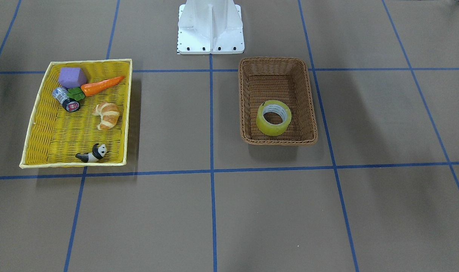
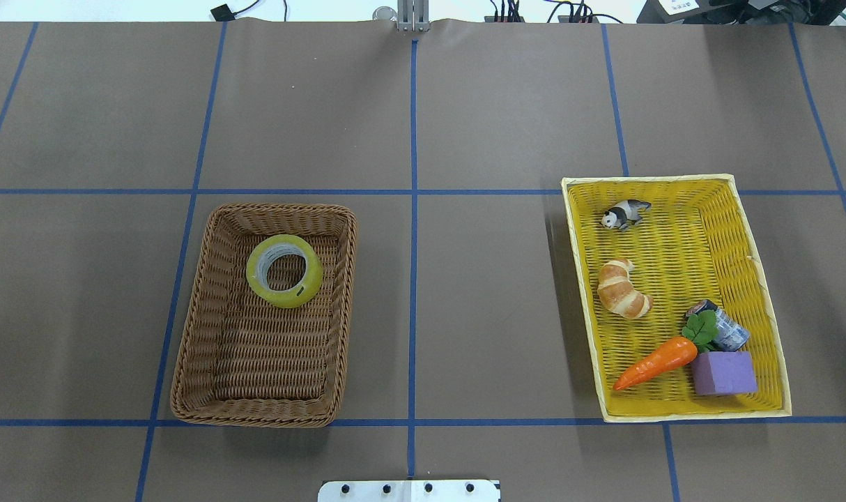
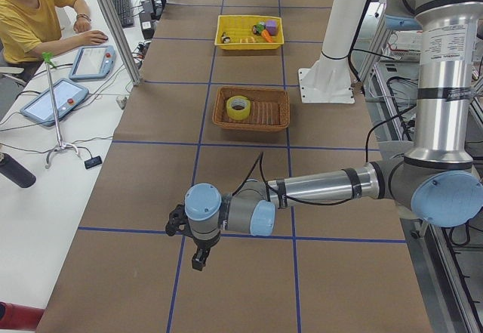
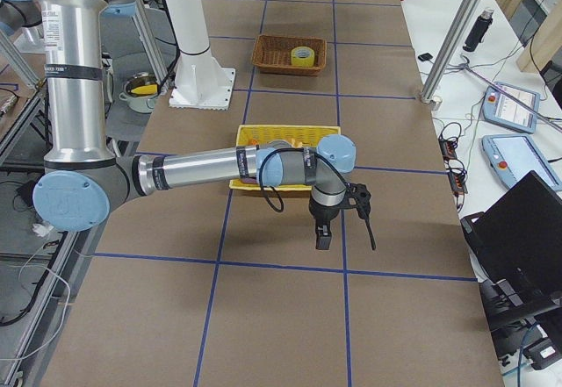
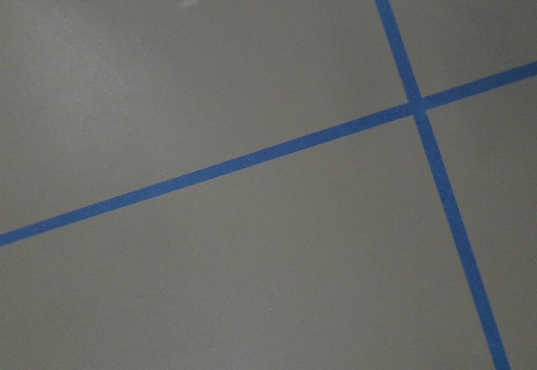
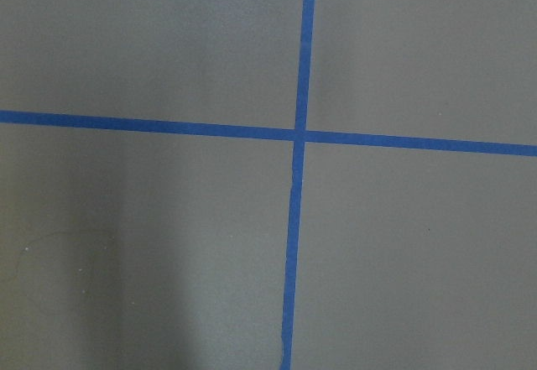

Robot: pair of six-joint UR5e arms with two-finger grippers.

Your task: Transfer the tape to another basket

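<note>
The tape (image 1: 271,130), a yellow translucent roll with a grey-white core, lies flat inside the brown wicker basket (image 1: 248,102), at the end away from the robot. It also shows in the overhead view (image 2: 290,298) inside that basket (image 2: 186,335). My left gripper (image 3: 199,259) shows only in the exterior left view, high over bare table well away from the basket (image 3: 264,114). My right gripper (image 4: 323,240) shows only in the exterior right view, over bare table beyond the yellow tray. I cannot tell whether either is open or shut.
A shallow yellow woven tray (image 2: 674,230) holds a panda figure (image 2: 624,213), a croissant (image 2: 624,289), a carrot (image 2: 656,362), a purple block (image 2: 724,373) and a small silver cylinder (image 2: 728,329). The white robot base (image 1: 210,26) stands between the containers. An operator (image 3: 30,16) sits beside the table.
</note>
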